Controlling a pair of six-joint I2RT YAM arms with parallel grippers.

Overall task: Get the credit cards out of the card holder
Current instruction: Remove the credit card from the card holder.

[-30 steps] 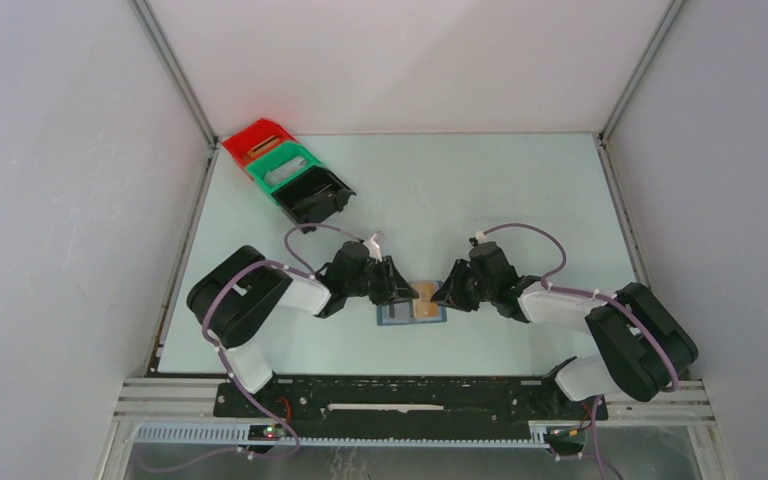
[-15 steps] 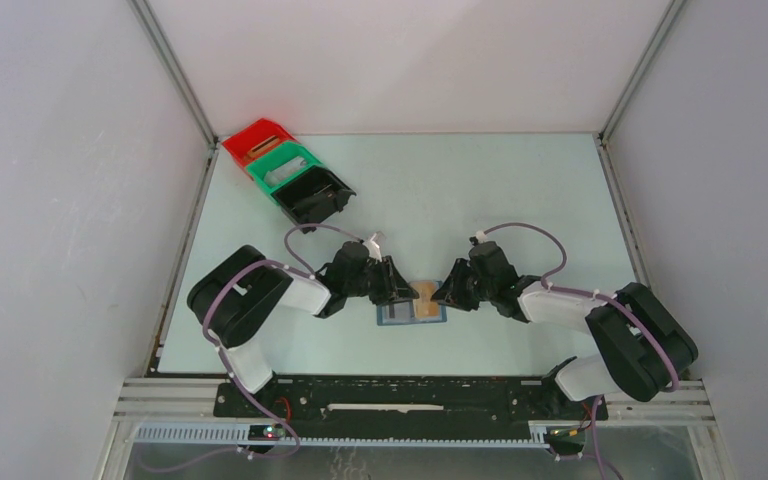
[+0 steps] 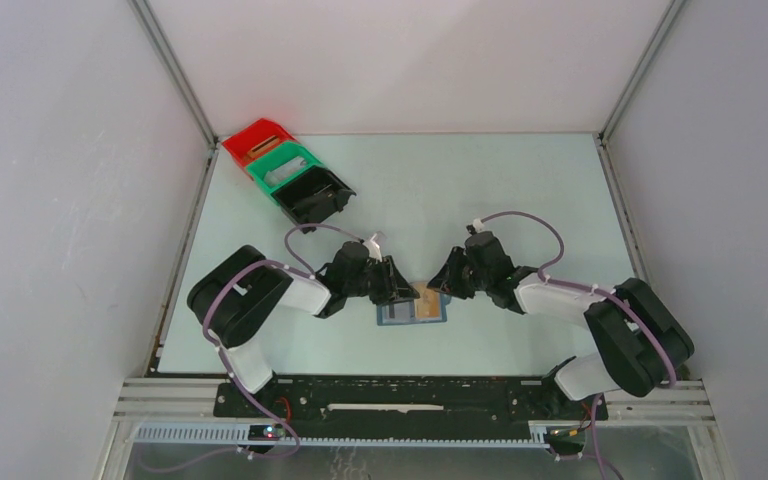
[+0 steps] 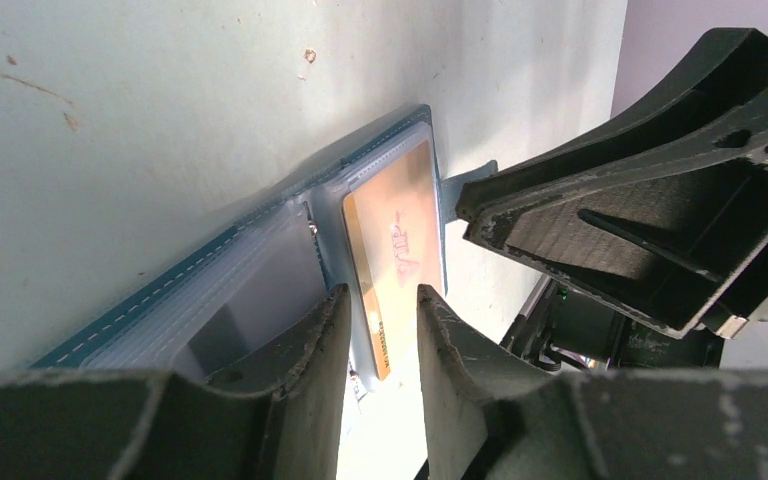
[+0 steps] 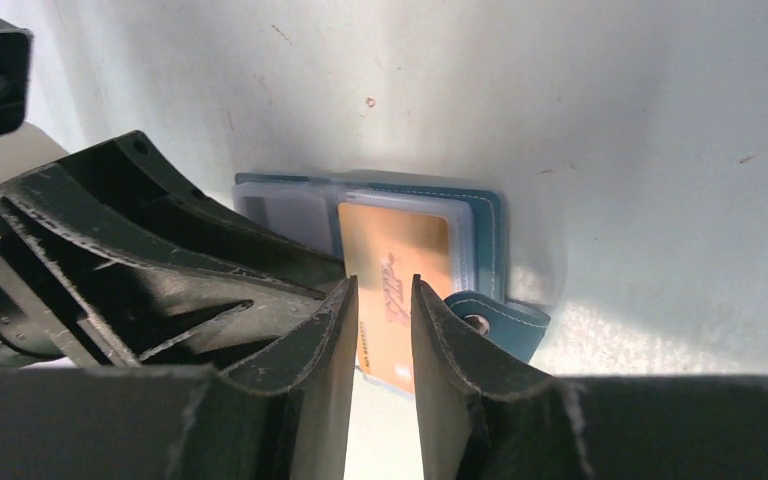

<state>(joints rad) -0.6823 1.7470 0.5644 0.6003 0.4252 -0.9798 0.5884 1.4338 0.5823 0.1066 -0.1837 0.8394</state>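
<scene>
Pale green desk (image 3: 480,190) inside a white-walled enclosure. Red bin (image 3: 253,140), green bin (image 3: 282,168) and black bin (image 3: 312,195) stand in a row at the far left corner, well apart from the work.

Card holder (image 3: 400,314): lies open and flat on the desk near the front edge, between the two arms. Blue-teal cover with light stitching along the rim. Inside are clear plastic sleeves, the left panel greyish. A closing strap with a small stud (image 5: 490,322) sticks out from its right side.

Credit card (image 4: 395,230): orange-gold with pale script on its face. It sits in the right-hand sleeve, its near end showing past the sleeve edge. Another card, grey, lies in the left-hand sleeve.

Left tool (image 4: 380,320): over the middle fold, fingers a narrow gap apart, with the card's near corner showing in the gap. Nothing is clamped.

Right tool (image 5: 382,310): over the card from the opposite side, fingers likewise a narrow gap apart, card face visible between them, nothing gripped. Cannot tell whether either tool's tips touch the card.
</scene>
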